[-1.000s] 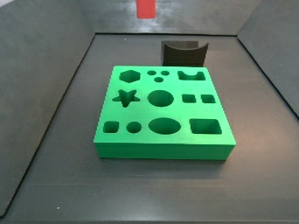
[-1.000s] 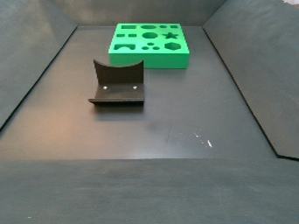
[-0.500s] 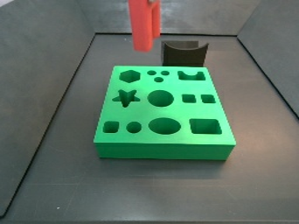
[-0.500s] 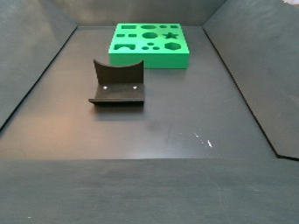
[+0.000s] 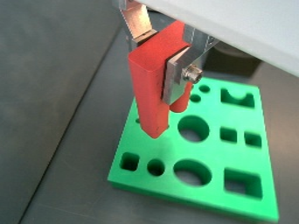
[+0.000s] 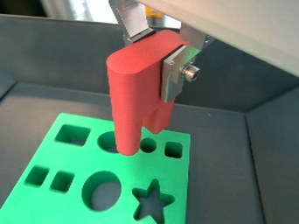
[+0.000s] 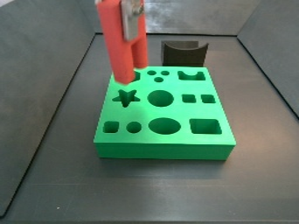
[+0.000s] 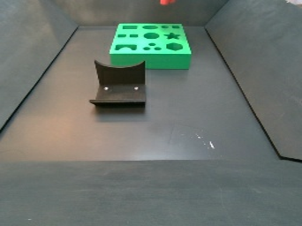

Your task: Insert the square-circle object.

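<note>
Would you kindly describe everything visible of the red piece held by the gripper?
The square-circle object is a tall, bright red, smooth plastic-looking piece, one edge rounded and one squared, as both wrist views show. It hangs upright, clamped near its top between the silver fingers of the gripper. Its lower end hovers above the green block, apparently not in any hole yet. In a side view only a red sliver shows.
</note>
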